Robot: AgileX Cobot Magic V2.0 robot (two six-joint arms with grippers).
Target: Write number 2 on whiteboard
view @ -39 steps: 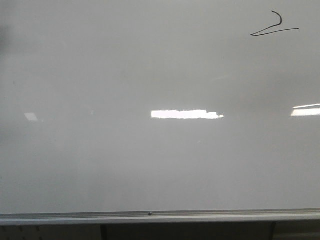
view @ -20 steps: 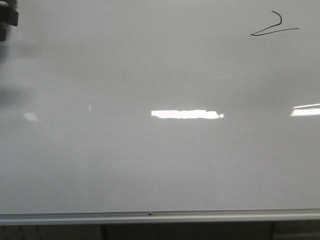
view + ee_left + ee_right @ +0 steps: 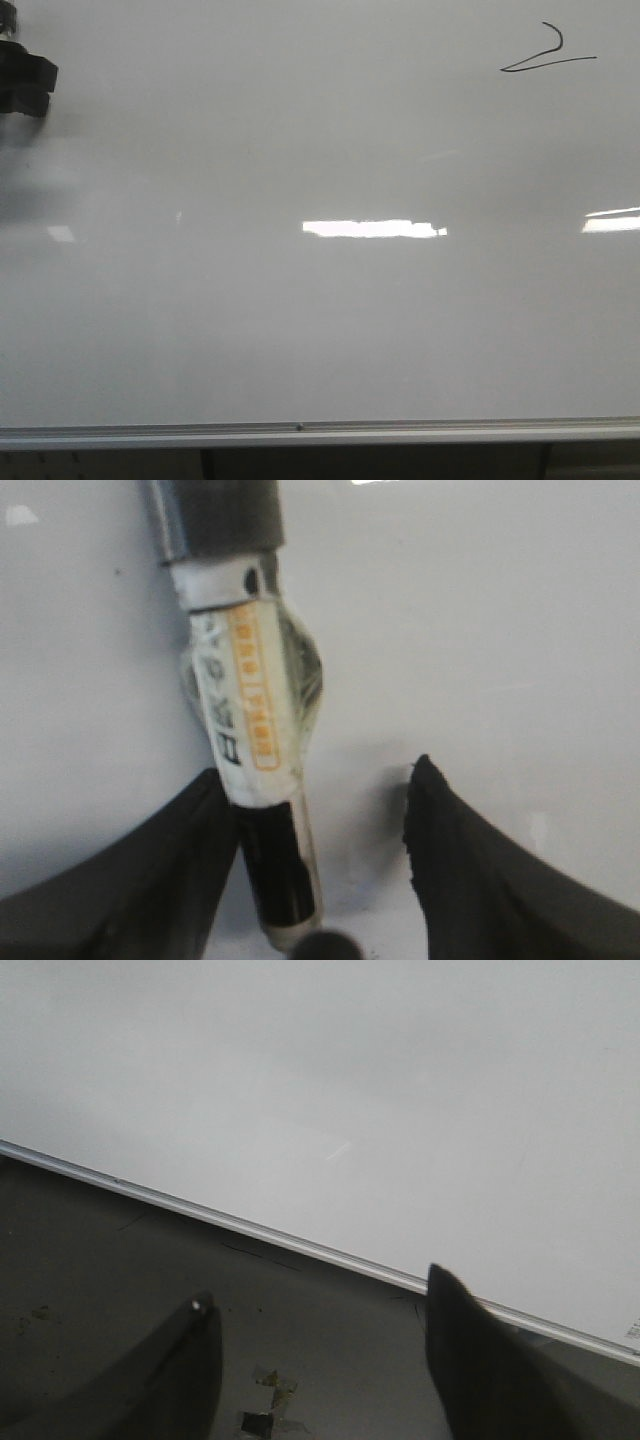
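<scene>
One mark only on the whiteboard (image 3: 320, 320): the number 2 (image 3: 550, 63), far over in the board's upper right corner as seen from the front, well apart from both bright reflections. Reads as a thin black line with a small hooked top, a slant down to the left and a long, nearly flat base stroke running right; rather squashed and wide, yet legible.

Judging by that, writing step done, retreat in hand. Calls next for backing the open left gripper away and leaving the marker (image 3: 245, 690) on the board, without dragging the tip across the glossy white, since any touch means a stray line.

Left gripper (image 3: 25, 80) at the board's upper left edge, far from the digit. Left wrist view: fingers spread (image 3: 318, 775), white-wrapped marker with orange label lying against one finger (image 3: 200, 830), the other finger well apart from it; no squeeze visible, the marker staying on the board.

Right gripper (image 3: 320, 1300) likewise spread, nothing between, hanging over the silver frame (image 3: 300, 1248) and a dark surface beside it.
</scene>
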